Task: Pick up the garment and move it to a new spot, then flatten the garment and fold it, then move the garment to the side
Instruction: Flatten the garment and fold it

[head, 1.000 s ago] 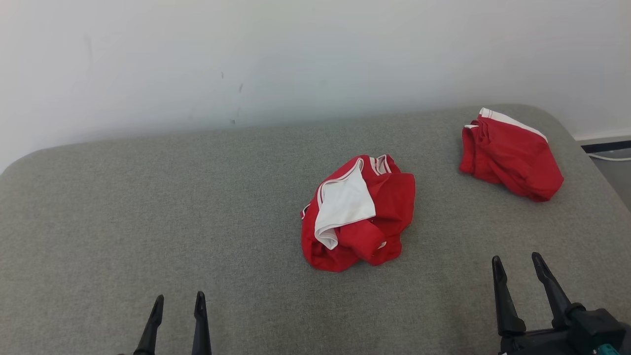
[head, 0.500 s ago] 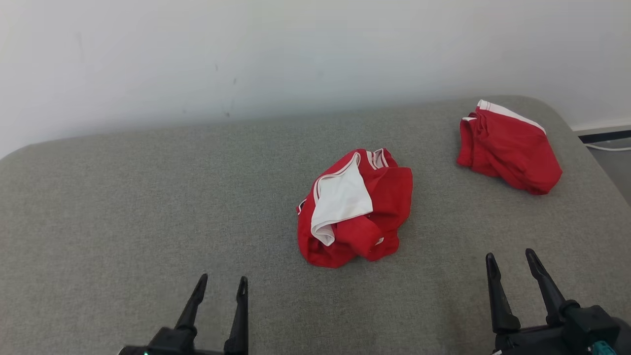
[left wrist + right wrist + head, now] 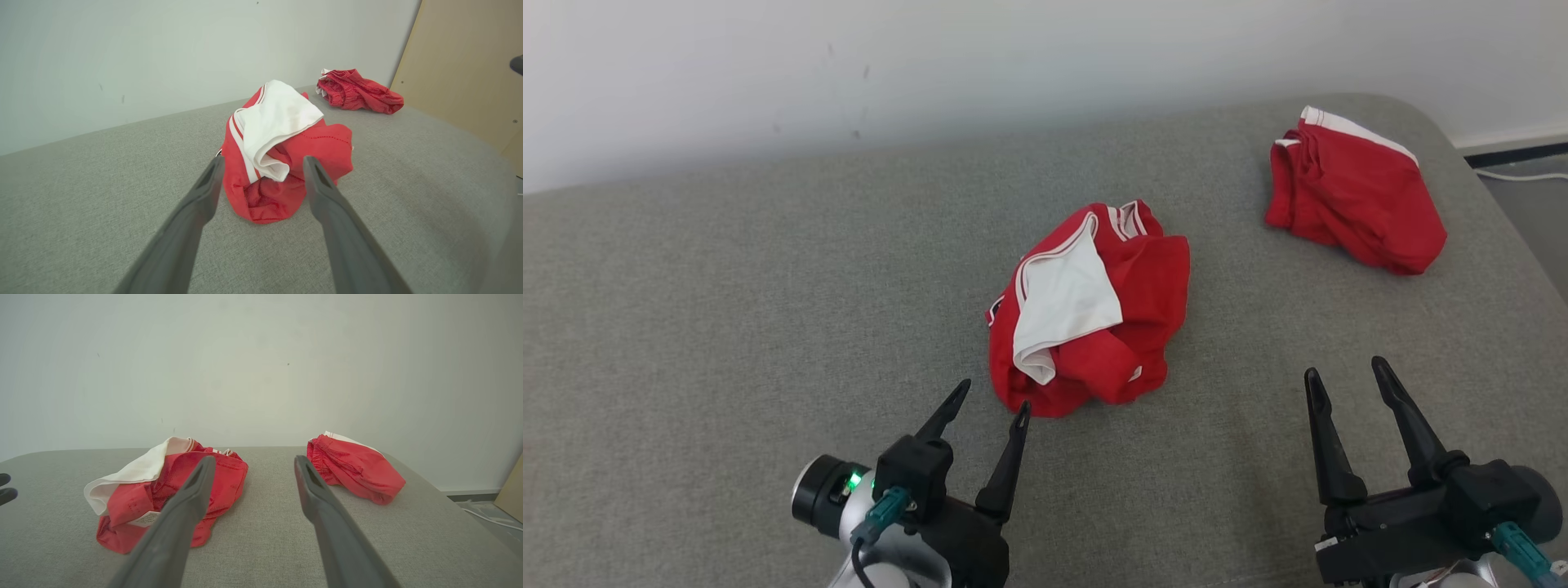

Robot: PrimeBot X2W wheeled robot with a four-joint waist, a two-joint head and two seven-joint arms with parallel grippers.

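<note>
The crumpled red-and-white garment (image 3: pixel 1090 314) was seen lying ungrasped on the grey cushion (image 3: pixel 727 327), the left gripper (image 3: pixel 995 394) poised just beside it and the right gripper (image 3: pixel 1344 367) kept apart, both spread open, so every step was judged outstanding.

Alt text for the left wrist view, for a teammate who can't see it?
The open left gripper points at a crumpled red and white garment just ahead of it on the grey padded surface. A second red garment lies farther back, near the wall.
</note>
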